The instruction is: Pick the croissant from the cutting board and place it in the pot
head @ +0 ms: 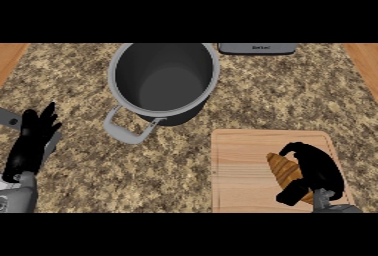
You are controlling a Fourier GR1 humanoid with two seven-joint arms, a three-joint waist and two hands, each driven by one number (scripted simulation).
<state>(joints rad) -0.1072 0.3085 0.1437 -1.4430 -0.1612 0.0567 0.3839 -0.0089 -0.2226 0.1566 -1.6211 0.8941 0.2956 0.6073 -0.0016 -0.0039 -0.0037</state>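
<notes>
So: golden-brown crescent croissant (281, 168) lies on the light wooden rectangular cutting board (244, 170), right half of it, still resting on the wood as far as I can tell. Right hand (316, 172) is draped over it from the right, black fingers (293, 148) arched over the top end and thumb low near the bottom end; looks curled round the pastry, though the palm hides most of the contact. Only the right part of the croissant is hidden.

Risks from here, my read:
- Grasp sits on one side of a long, tapered shape. If the fingers only catch the far tips, it may pivot or slip out on lift.
- Soft flaky thing; a squeeze at the ends could deform it rather than hold it.
- Board isn't anchored; a dragging lift could shove it across the speckled granite counter (148, 165).

Grey metal pot (164, 80) with loop handle (127, 128) stands well apart, up and to the left of the board, mouth open. Carry path crosses bare counter; the near rim and that handle face the approach, so a low transfer could clip them.

Left hand (33, 142) rests at the left edge, fingers straight, holding nothing.

Grey flat item (256, 48) at the top edge, just beside the pot, is out of the path.
</notes>
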